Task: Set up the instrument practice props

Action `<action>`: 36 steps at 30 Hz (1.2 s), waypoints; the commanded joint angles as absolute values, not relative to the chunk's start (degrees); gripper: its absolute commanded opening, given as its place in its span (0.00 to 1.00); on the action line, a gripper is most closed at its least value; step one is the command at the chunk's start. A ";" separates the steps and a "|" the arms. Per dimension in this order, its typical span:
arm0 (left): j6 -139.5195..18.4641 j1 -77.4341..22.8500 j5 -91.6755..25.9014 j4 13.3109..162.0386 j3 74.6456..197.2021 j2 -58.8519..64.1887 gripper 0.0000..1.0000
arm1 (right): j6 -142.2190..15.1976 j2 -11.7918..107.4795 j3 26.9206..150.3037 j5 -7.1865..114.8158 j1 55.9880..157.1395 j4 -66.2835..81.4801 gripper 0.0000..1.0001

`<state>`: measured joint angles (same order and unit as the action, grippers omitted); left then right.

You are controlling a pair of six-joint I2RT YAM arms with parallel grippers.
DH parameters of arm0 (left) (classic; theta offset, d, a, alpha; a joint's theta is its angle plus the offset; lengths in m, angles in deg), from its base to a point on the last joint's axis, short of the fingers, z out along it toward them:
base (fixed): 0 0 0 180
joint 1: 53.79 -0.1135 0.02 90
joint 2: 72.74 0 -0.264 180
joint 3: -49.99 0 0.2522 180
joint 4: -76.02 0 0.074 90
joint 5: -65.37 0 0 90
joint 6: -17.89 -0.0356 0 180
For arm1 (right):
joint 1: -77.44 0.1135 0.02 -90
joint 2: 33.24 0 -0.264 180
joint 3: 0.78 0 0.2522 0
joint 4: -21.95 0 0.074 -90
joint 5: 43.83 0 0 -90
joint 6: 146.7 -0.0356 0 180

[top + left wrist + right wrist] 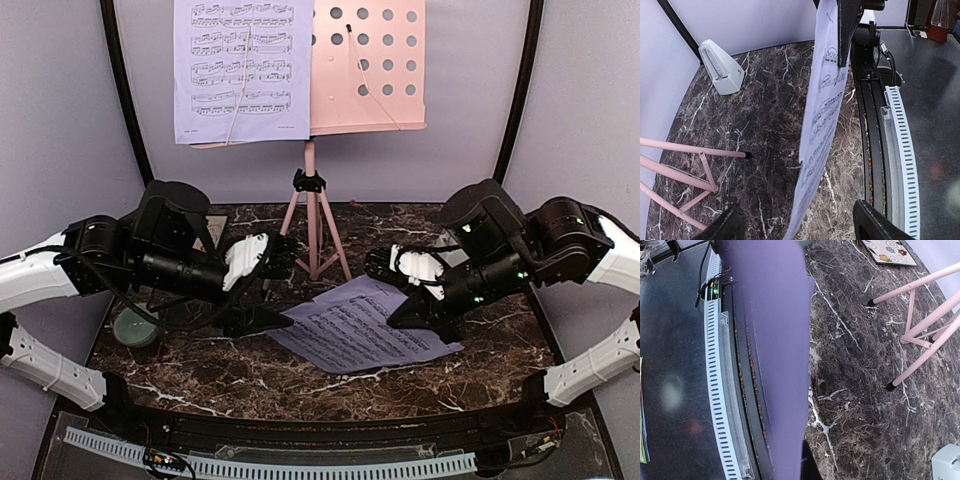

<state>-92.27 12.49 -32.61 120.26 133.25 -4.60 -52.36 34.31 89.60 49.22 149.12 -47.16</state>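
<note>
The pink music stand [365,65] rises on tripod legs at the back centre. One sheet-music page [240,70] rests on its left half. A second page [365,325] hangs low over the marble table. My right gripper [410,312] is shut on its right edge, and in the right wrist view the page's blank back [775,340] runs out from that gripper [802,465]. My left gripper [800,225] is open at the page's left end, the page [820,125] passing edge-on between its fingers [875,222]. The white-grey metronome [722,67] stands upright by the wall.
A pale green bowl [135,325] sits at the table's left edge under the left arm. A floral coaster [887,251] lies near the back left. The stand's legs [680,170] spread across the middle back. A slotted white rail [300,465] runs along the front edge.
</note>
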 commanded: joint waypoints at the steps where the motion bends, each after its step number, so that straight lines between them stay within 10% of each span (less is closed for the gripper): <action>1: -94.04 12.65 -33.44 120.26 135.45 -4.11 0.76 | -50.47 35.47 93.67 46.78 150.56 -48.79 0.00; 10: -93.70 13.03 -41.27 117.95 137.95 1.51 0.61 | -50.44 37.04 97.38 44.77 152.00 -50.28 0.00; 17: -90.17 13.36 -41.55 113.03 135.43 0.28 0.00 | -51.16 35.37 96.62 44.42 151.98 -47.40 0.00; 23: -84.47 11.71 -37.62 104.29 128.55 -7.03 0.00 | -53.88 27.39 90.99 41.34 149.45 -34.27 0.53; 36: -68.58 4.84 -28.96 94.52 138.09 -10.62 0.00 | -55.96 17.37 87.01 23.31 137.63 -11.30 0.62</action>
